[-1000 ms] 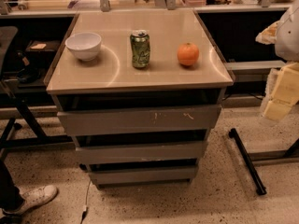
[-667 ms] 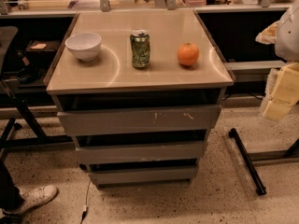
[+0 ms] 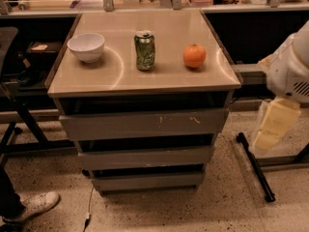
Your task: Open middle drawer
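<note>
The middle drawer (image 3: 145, 157) is a plain grey flat front, shut, between the taller scratched top drawer (image 3: 144, 123) and the narrowest bottom drawer (image 3: 147, 180) of a small cabinet. My gripper (image 3: 274, 128) hangs at the right edge of the view on a white arm (image 3: 289, 71). It is well to the right of the cabinet, higher than the cabinet top, and touches nothing.
On the tan cabinet top (image 3: 116, 79) stand a white bowl (image 3: 86, 47), a green can (image 3: 144, 50) and an orange (image 3: 194, 56). A black floor bar (image 3: 256, 168) lies to the right. A shoe (image 3: 34, 206) shows at lower left, with a black stand (image 3: 19, 115) beside it.
</note>
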You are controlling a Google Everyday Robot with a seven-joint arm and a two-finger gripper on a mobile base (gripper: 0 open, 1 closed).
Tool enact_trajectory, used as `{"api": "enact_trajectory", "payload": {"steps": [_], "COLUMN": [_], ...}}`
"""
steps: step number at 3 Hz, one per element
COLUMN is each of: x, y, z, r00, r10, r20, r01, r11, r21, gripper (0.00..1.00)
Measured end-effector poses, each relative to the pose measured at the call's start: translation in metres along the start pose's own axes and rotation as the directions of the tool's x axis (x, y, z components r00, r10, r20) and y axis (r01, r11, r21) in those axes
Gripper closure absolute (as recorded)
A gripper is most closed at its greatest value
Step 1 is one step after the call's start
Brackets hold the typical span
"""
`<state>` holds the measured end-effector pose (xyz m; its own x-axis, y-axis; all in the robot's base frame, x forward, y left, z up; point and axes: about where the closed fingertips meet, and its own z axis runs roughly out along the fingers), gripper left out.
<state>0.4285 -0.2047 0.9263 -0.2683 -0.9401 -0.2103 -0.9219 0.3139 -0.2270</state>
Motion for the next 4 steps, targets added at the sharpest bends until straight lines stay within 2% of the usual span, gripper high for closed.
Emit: {"api": "enact_trajectory", "payload": {"steps": [1, 2, 3, 4], "x": [0.007, 0.015, 0.016, 0.015], "y": [0.020, 0.035, 0.037, 0.053], "z": [0.049, 0.108, 0.109, 0.128], "r00": [1.000, 0.997, 0.997, 0.997], "r10": [0.015, 0.063, 0.066, 0.074], "r20": [-0.018, -0.042, -0.045, -0.030], "r01": [-0.015, -0.067, -0.071, -0.077], "r11": [0.9989, 0.9919, 0.9915, 0.9865], "r21": [-0.044, -0.108, -0.109, -0.144], "gripper": [0.00, 0.00, 0.00, 0.00]}}
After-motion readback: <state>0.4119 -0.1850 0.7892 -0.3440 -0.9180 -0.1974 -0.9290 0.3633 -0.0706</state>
